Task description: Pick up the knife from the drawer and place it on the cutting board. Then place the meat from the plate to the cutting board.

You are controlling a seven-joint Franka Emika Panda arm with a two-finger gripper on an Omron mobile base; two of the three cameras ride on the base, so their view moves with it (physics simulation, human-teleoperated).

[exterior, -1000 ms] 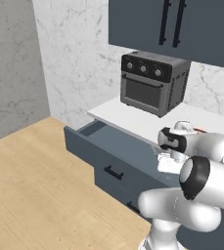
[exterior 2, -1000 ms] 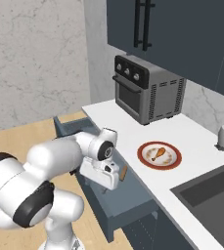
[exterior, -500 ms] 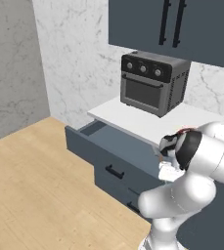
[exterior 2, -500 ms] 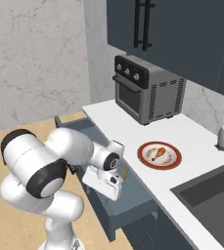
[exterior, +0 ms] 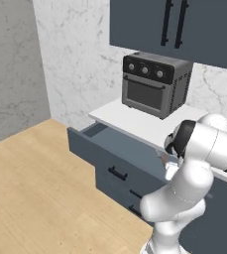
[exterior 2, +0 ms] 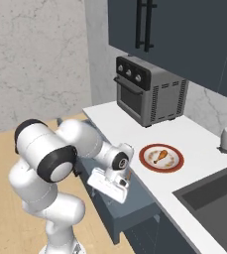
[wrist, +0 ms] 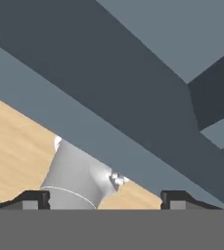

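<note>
Below the counter edge, the two-finger gripper (wrist: 105, 199) hangs over the pulled-out dark blue-grey drawer (exterior: 102, 149), dark fingertips (wrist: 31, 199) spread wide, holding nothing; the knife's small brown handle shows in the drawer beside it.

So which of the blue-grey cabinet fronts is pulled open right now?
The wide shallow drawer under the counter's left end, with the short black bar handle. The tall upper cabinet doors with long handles are shut.

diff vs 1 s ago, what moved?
The white arm folded down toward the open dark blue-grey drawer, the gripper sinking lower over it; whether its jaws are open or shut is unclear, and no grasp is visible. The drawer stayed open; the white, red-rimmed plate with the small orange-brown meat and the toaster oven stayed put.
</note>
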